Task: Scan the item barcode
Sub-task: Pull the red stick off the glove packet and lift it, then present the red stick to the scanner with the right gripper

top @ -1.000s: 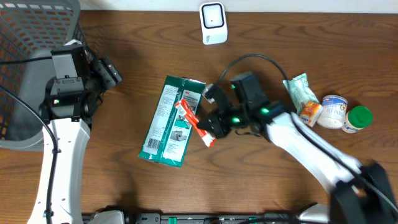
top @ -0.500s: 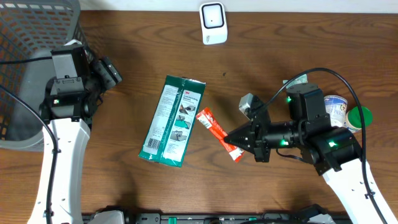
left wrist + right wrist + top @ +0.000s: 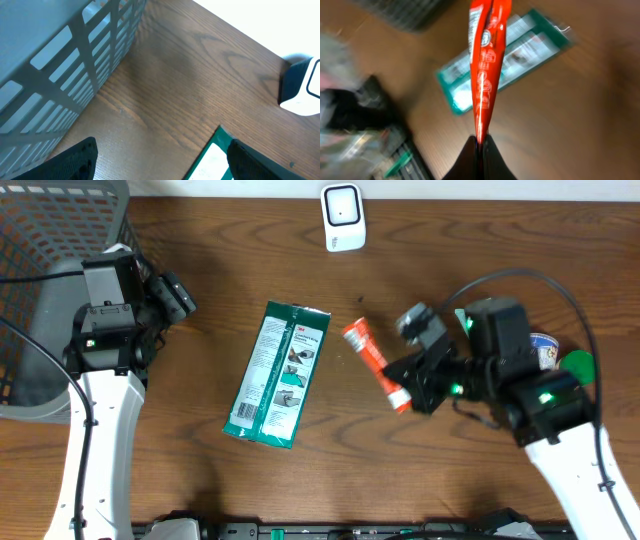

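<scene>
Sitting far to the left of the green packet [image 3: 277, 374], at the edge of the wooden table [image 3: 200, 470]: a grey mesh basket [image 3: 40, 290]. Hovering between basket and packet, up and to the packet's left: the left gripper [image 3: 178, 292], with its fingers standing wide apart and nothing between them. Showing in the left wrist view only bare wood between the two dark fingertips [image 3: 75, 160], plus one corner of the packet at the lower edge. Lying flat and slightly tilted, printed side up: the packet itself. Standing up and to the right of the packet, near the far edge: a small white scanner [image 3: 343, 217]. Hanging just right of the packet and not touching it: the red wrapper [image 3: 377, 366], slanting from upper left to lower right. Pinching the wrapper near its middle, further right of the packet: the right gripper [image 3: 405, 395], fingers pressed together on it. Rising straight up from the closed tips in the right wrist view: the wrapper, with the packet blurred behind it. Peeking out past the right arm, far right of the packet: a white tub [image 3: 545, 348] and a green lid [image 3: 578, 365].
</scene>
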Motion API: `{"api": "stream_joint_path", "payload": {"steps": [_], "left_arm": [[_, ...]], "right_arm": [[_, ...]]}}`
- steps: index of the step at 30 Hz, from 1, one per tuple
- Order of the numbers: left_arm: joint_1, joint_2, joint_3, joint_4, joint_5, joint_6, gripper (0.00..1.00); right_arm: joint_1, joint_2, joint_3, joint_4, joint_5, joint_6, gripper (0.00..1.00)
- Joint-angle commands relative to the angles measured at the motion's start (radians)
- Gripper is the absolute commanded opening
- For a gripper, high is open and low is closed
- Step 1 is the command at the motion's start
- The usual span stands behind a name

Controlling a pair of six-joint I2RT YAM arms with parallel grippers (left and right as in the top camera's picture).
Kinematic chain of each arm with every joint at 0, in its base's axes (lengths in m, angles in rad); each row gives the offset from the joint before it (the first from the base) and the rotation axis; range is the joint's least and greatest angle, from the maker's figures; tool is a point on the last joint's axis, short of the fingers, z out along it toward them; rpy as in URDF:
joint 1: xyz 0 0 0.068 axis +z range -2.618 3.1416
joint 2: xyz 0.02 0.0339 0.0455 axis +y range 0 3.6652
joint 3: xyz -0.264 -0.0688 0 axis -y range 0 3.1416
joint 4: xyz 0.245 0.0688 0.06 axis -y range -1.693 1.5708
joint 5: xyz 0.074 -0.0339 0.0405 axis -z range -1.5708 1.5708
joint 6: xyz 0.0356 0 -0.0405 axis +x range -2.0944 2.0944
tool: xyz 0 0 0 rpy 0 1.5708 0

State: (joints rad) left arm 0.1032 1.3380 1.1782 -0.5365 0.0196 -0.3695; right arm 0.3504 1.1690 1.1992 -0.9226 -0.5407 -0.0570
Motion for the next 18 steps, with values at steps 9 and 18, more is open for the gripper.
{"api": "stream_joint_path", "payload": {"steps": [9,18], "left_arm": [[0.004,0.003,0.011,0.000,-0.010,0.002,0.84],[0.004,0.003,0.011,0.000,-0.010,0.002,0.84]], "right_arm": [[-0.020,0.614,1.118,-0.558,0.642,0.045,0.01],[0.080,1.011,1.560,-0.603,0.996,0.091,0.01]]}}
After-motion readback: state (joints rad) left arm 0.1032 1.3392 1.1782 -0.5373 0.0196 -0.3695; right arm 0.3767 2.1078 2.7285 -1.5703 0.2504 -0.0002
